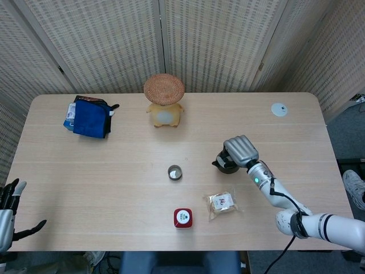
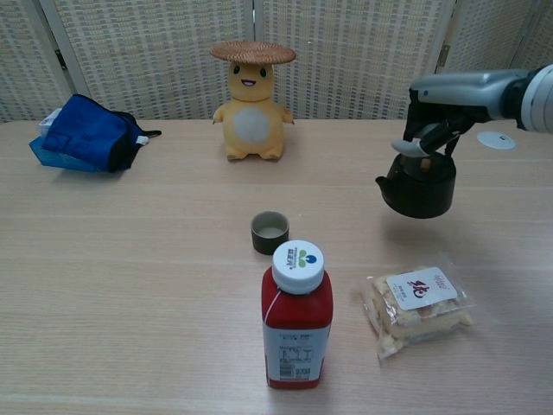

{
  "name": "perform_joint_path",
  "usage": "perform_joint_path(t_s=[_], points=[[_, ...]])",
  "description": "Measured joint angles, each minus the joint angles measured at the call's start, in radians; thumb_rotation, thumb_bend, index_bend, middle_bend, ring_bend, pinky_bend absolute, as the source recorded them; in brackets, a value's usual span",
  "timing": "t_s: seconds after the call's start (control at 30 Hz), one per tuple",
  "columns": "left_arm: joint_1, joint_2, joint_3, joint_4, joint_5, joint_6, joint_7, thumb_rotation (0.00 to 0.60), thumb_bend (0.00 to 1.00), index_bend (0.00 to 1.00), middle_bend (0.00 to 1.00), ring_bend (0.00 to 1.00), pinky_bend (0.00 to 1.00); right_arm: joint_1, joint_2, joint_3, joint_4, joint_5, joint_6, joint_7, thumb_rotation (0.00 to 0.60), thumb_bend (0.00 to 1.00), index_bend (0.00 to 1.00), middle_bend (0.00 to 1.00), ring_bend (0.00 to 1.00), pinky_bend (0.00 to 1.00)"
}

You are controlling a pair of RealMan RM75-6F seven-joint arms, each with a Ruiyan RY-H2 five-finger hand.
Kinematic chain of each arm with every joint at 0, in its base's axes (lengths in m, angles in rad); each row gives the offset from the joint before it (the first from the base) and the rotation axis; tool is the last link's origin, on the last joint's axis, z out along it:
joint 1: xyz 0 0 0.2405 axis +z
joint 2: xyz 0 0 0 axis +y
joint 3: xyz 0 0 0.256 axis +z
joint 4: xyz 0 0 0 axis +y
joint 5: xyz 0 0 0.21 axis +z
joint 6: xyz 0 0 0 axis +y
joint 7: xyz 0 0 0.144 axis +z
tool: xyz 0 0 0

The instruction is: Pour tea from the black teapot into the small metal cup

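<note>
A squat black teapot, round-bodied with a short spout pointing toward the table's centre, hangs clear of the wooden table, gripped from above by the robot's right hand. In the chest view the hand's fingers curl down over the pot's lid and handle area, closed tight around it; from the head view the hand covers most of the teapot, leaving only its dark left edge showing. The small metal cup, a short dark-walled cylinder with a pale inside, stands upright on the table well to the left of the pot, just behind a red bottle with a white cap. A sealed snack packet lies flat in front of the raised pot, nearer the robot. At the table's far side sit a yellow plush toy wearing a straw hat and a blue bag. The left hand shows at the head view's lower left edge, off the table, fingers spread and holding nothing.
</note>
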Motion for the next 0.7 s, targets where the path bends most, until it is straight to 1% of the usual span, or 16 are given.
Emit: perform_joint_path(t_s=[0.33,0.7], points=[[0.006,0.001,0.001,-0.007,0.004,0.010,0.006,0.500,0.01,0.00,0.00,0.00,0.00,0.111,-0.078,0.024,0.069,0.035,-0.074,-0.054,0.377,0.49,1.00,1.00,0.99,0.47],[0.019,0.003,0.006,-0.014,0.009,0.025,0.009,0.499,0.01,0.00,0.00,0.00,0.00,0.245,-0.162,0.017,0.138,0.125,-0.120,-0.164,0.376,0.49,1.00,1.00,0.99,0.47]])
